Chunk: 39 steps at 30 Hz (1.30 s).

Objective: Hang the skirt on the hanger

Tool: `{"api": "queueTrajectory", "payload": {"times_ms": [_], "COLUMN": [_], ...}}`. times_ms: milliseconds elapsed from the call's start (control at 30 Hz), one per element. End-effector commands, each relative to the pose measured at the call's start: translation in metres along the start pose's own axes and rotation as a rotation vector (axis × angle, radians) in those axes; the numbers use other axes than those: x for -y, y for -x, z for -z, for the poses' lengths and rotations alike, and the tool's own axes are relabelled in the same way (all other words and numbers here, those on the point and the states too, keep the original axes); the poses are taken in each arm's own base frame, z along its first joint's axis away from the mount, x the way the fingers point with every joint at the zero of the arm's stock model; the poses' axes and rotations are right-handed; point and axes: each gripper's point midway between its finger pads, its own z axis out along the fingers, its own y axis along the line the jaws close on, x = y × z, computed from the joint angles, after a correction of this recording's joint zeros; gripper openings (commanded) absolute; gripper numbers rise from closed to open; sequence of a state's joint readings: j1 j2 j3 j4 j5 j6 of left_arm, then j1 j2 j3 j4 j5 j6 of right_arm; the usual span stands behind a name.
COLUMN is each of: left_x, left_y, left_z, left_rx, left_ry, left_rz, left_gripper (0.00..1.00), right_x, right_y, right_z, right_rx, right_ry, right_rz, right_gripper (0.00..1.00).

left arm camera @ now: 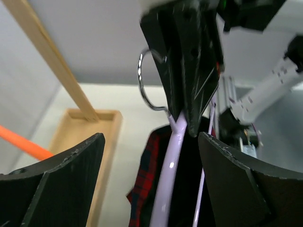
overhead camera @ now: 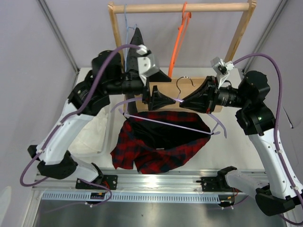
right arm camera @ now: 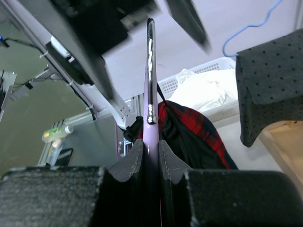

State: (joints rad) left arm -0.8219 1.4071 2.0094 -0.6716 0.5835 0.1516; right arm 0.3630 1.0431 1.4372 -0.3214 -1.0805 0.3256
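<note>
With right end effector (right arm camera: 150,149) pinched shut on hanger (overhead camera: 165,124) neck and left end effector (overhead camera: 168,90) spread wide, empty, hold hanger level; close left end effector on hanger near neck.

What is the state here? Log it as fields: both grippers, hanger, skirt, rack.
left gripper: open, jaws either side of the lilac hanger near its neck, apart from it
right gripper: shut on the lilac hanger just below its metal hook
lilac hanger: held above the table, tilted, off the rack
plaid skirt: draped on the lilac hanger, lower part bunched toward the table
wooden rack: holds an orange hanger and a dotted garment
</note>
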Motion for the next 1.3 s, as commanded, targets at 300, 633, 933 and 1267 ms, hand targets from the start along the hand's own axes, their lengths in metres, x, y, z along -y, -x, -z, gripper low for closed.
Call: {"api": "queueTrajectory", "payload": {"times_ms": [300, 633, 933, 1267], "left_x": [0.051, 0.052, 0.048, 0.058], "left_y": [-0.035, -0.057, -0.065, -0.067], "left_z": [0.016, 0.014, 0.012, 0.028], "left_rx": [-0.049, -0.095, -0.081, -0.042], "left_ry": [-0.23, -0.228, -0.176, -0.127], "left_rz": [0.051, 0.112, 0.151, 0.247], "left_gripper": [0.76, 0.44, 0.0, 0.0], "right_x": [-0.017, -0.016, -0.018, 0.017], "right_y": [0.011, 0.011, 0.009, -0.009], "right_z": [-0.006, -0.008, -0.007, -0.006], "right_rx": [0.0, -0.009, -0.016, -0.039], "right_ry": [0.057, 0.069, 0.082, -0.101], "right_rz": [0.095, 0.106, 0.109, 0.065], "right_gripper": [0.0, 0.0, 0.0, 0.35]}}
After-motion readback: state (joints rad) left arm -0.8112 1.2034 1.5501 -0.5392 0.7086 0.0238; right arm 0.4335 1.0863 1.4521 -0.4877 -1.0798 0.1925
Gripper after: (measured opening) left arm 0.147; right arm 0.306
